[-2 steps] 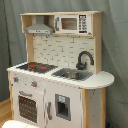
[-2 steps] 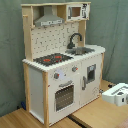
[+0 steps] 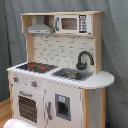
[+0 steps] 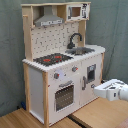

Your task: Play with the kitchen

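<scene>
Pincer (image 4: 96, 89) near kitchen (image 4: 60, 65) lower door, opening unclear, holding nothing visible.

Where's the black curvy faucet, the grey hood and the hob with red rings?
black curved faucet (image 3: 85, 58): first exterior view, on its arched neck.
grey hood (image 4: 48, 21): second exterior view, on its sloping front.
black hob with red rings (image 3: 36, 66): first exterior view, on its top, between the rings.

Toy kitchen (image 4: 60, 65) on wooden floor (image 4: 100, 116), white robot arm (image 4: 112, 90) at lower right
</scene>
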Action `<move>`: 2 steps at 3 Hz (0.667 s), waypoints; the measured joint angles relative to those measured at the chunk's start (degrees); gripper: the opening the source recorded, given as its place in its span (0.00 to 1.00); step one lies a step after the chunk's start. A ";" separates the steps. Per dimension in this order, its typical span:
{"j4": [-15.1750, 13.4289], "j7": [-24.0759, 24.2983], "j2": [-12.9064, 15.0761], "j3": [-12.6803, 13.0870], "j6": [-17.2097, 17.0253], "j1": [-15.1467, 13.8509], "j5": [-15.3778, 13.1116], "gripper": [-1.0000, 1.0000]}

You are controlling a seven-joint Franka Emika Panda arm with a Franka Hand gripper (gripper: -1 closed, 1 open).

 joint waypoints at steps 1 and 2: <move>4.00 -0.02 0.01 0.13 1.74 -5.44 -0.01 1.00; 7.86 -0.02 0.01 0.26 2.70 -10.09 -0.02 1.00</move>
